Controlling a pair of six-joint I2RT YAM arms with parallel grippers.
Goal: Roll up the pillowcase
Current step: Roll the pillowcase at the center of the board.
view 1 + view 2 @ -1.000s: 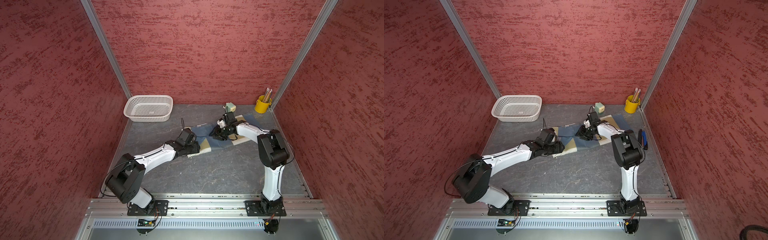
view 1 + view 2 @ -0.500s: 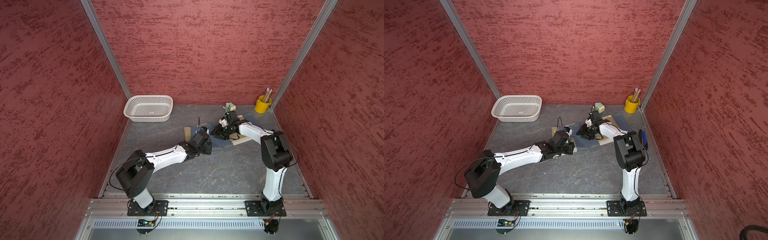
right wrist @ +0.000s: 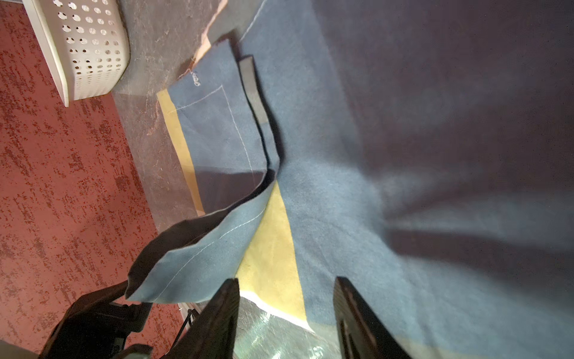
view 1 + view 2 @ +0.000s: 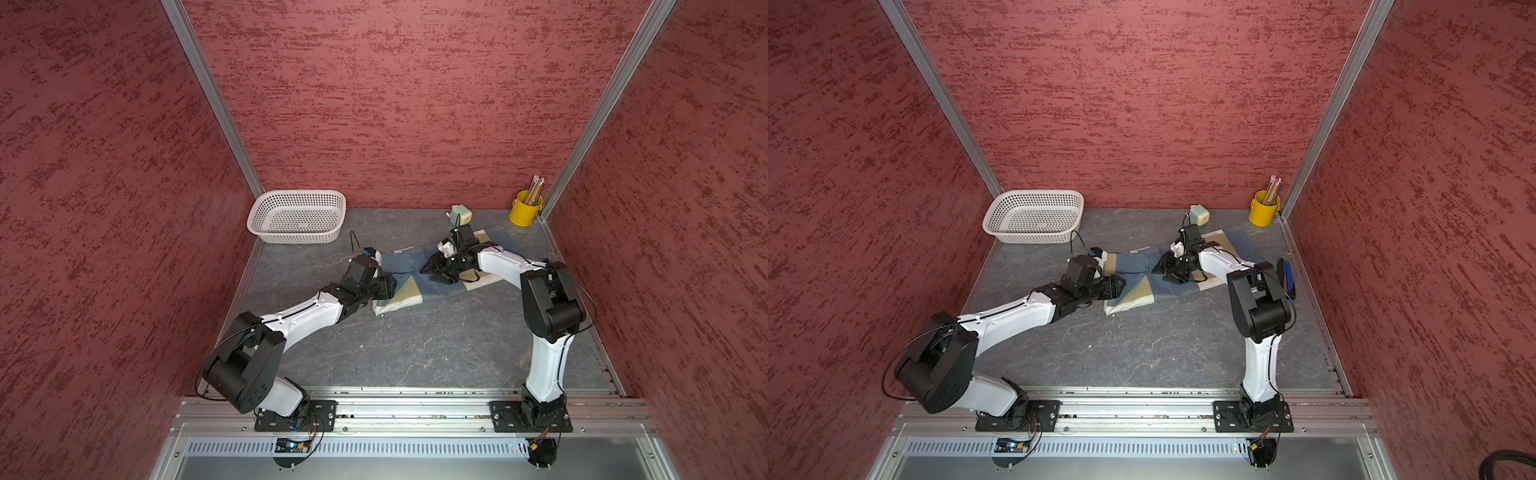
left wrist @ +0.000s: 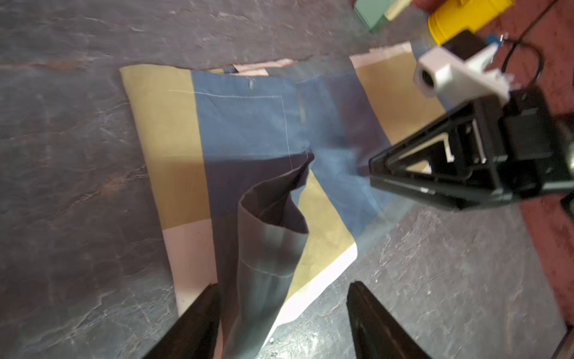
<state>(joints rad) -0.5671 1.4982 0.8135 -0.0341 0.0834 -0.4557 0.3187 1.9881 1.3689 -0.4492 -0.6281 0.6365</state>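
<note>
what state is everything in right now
pillowcase: loosely folded, one flap standing up, not rolled
left gripper: open, holding nothing
right gripper: open, over the pillowcase
white basket: upright, empty
yellow cup: upright, pencils inside

The slate-grey tabletop bears the rumpled pillowcase toward one o'clock. A white basket sits at eleven, a small green box at twelve, a yellow pencil cup at two.

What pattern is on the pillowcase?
Pillowcase: blue, tan and off-white blocks; best in left wrist view.
</note>
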